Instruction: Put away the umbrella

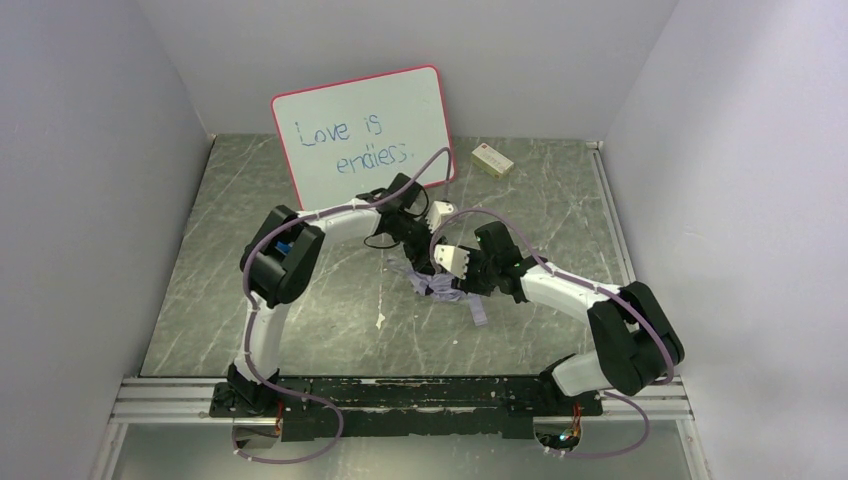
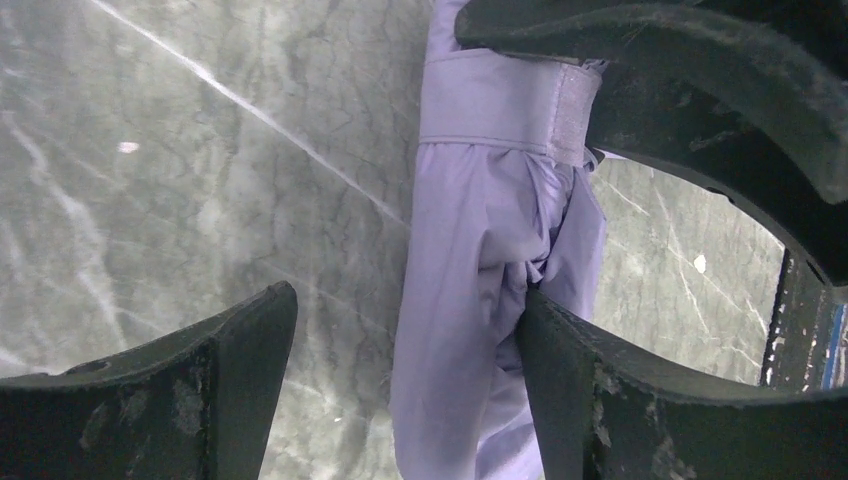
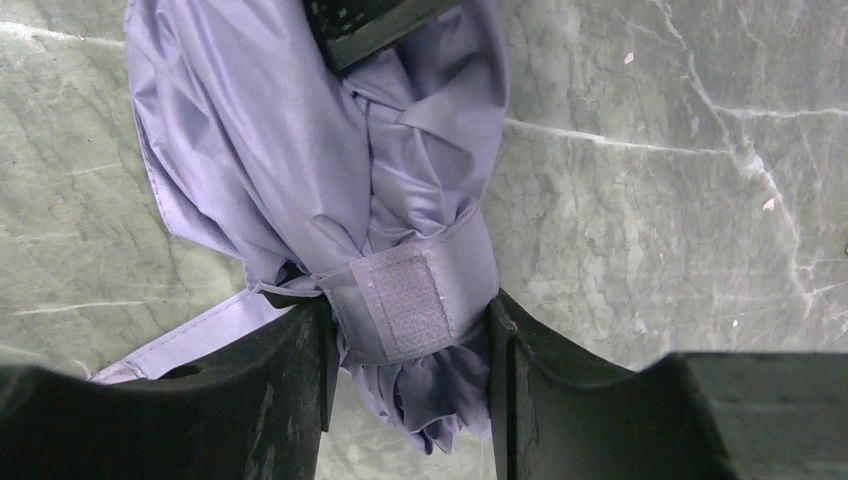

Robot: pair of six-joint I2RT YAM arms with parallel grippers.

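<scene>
The umbrella [image 1: 440, 288] is a folded bundle of pale lavender fabric lying mid-table, with a loose strip trailing toward the near side. My right gripper [image 3: 405, 340] is shut on the umbrella [image 3: 300, 150] at its closure strap [image 3: 400, 300], whose velcro patch faces the camera. My left gripper [image 2: 405, 330] stands open astride the umbrella [image 2: 470, 260]; the fabric touches its right finger [image 2: 580, 390], and there is a gap to the left one. In the top view the left gripper [image 1: 418, 262] and right gripper [image 1: 462, 282] meet over the bundle.
A red-framed whiteboard [image 1: 365, 135] with writing leans against the back wall. A small white box [image 1: 493, 160] lies at the back right. Grey walls enclose the marble-patterned table [image 1: 300, 300] on three sides, and a metal rail [image 1: 400, 400] runs along the near edge.
</scene>
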